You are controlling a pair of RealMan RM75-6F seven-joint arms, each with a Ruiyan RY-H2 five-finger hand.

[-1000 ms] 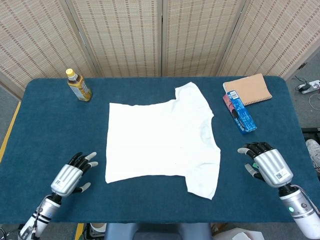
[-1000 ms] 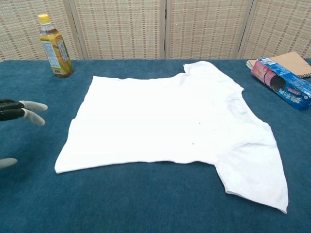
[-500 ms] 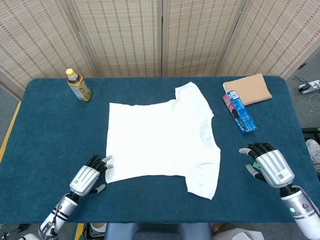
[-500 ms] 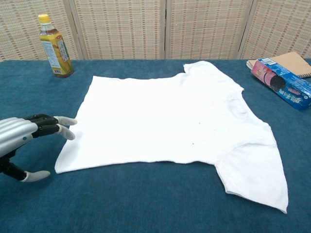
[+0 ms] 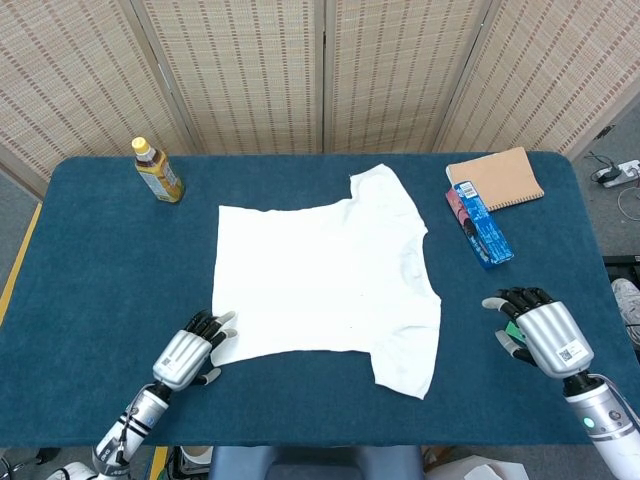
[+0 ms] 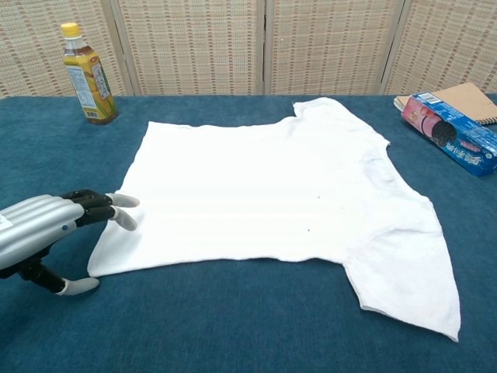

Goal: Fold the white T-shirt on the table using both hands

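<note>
Head view: white T-shirt (image 5: 325, 281) lies flat mid-counter. Left hand (image 5: 186, 352) has advanced to its near-left corner, fingers spread, gripping nothing. Right hand (image 5: 540, 333) is barely shifted, open. Chest view: left fingers (image 6: 116, 210) now overlap the hem.

So the left hand (image 5: 186, 357) has slid in across the table toward the white T-shirt (image 5: 325, 280). A second ago it was well off to the side; now its fingertips (image 6: 124, 200) sit right at the shirt's near hem corner, maybe touching the cloth, hard to tell from here. The right hand (image 5: 540, 335) has drifted back a little toward the table's near edge.
</note>
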